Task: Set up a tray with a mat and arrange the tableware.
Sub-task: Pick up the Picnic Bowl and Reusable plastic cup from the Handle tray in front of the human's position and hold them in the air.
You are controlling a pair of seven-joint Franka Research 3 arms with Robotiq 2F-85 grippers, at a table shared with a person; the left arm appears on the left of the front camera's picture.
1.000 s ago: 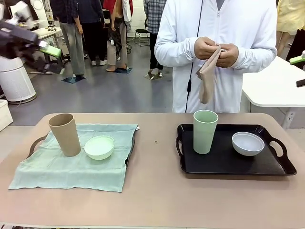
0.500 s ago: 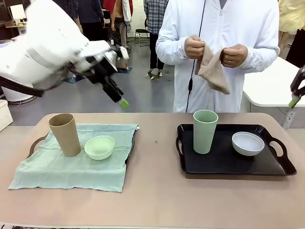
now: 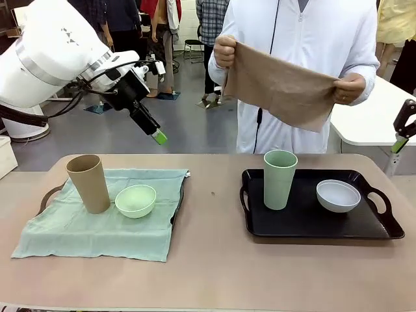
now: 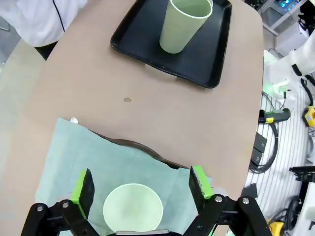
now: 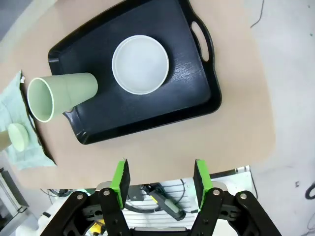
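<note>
Looking across the worktop (image 3: 214, 273) from the front, I see a person holding a tan mat (image 3: 279, 88) spread wide. I think it is meant for the black tray (image 3: 312, 224), but the pale green cup (image 3: 280, 179) and white bowl (image 3: 338, 195) stand there in the way. The tan cup (image 3: 89, 183) and mint bowl (image 3: 136, 200) sit on the green mat (image 3: 97, 227). My left gripper (image 3: 155, 133) hangs high near them.

From the left wrist, its fingers (image 4: 199, 182) are spread wide and hold nothing, with the mint bowl far below.

From the right wrist, my right gripper (image 5: 160, 179) hovers high short of the black tray. Its fingers are apart and empty, maybe ready to lift the cup out.
</note>
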